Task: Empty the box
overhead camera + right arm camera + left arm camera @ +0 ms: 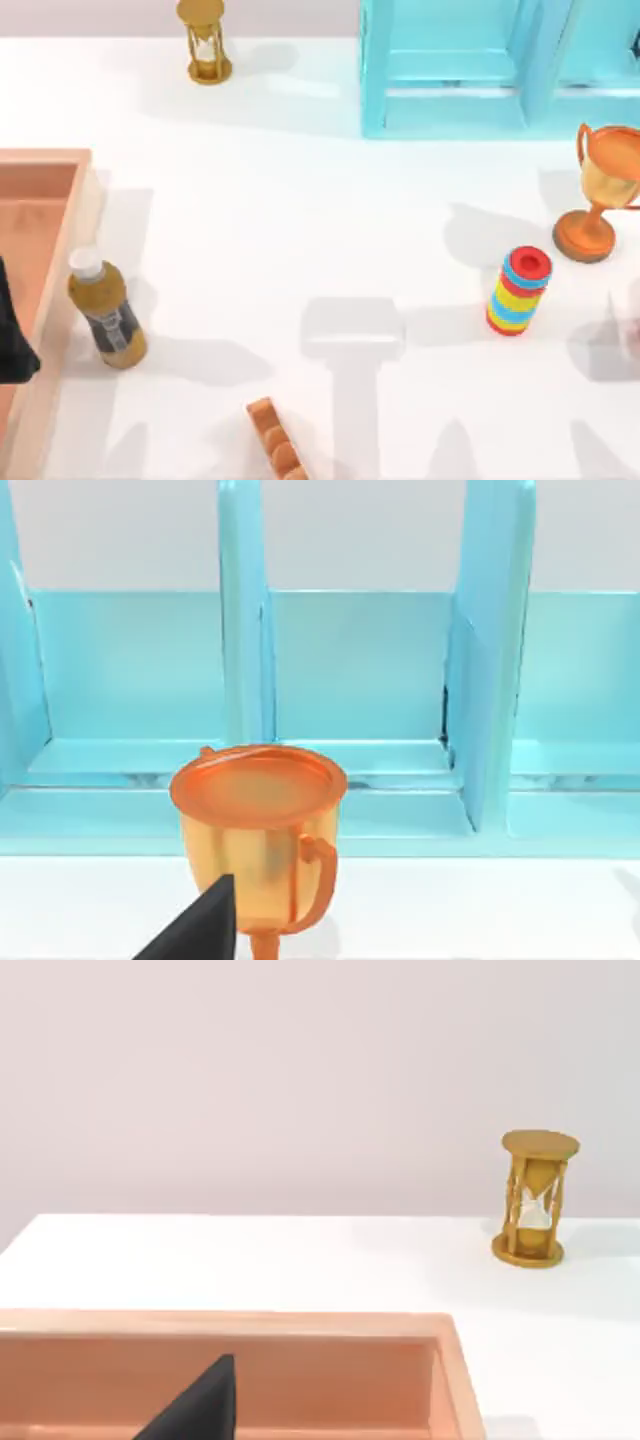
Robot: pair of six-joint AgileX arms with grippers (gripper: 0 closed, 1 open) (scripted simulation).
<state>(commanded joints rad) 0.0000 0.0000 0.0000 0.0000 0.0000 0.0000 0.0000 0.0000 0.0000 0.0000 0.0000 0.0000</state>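
Observation:
The box is a shallow tray of light orange-brown wood at the table's left edge, cut off by the top view's border. In the left wrist view its far rim and inner wall show, and the visible floor is bare. A mustard-brown bottle with a white cap and dark label stands on the table, just outside the box's right rim. My left gripper is a dark shape over the box at the far left. A black part of my right gripper hangs in front of an orange trophy cup.
A gold hourglass stands at the back left. A turquoise slatted crate fills the back right, with the trophy cup beside it. A striped ring stack stands right of centre. A brown segmented piece lies at the front.

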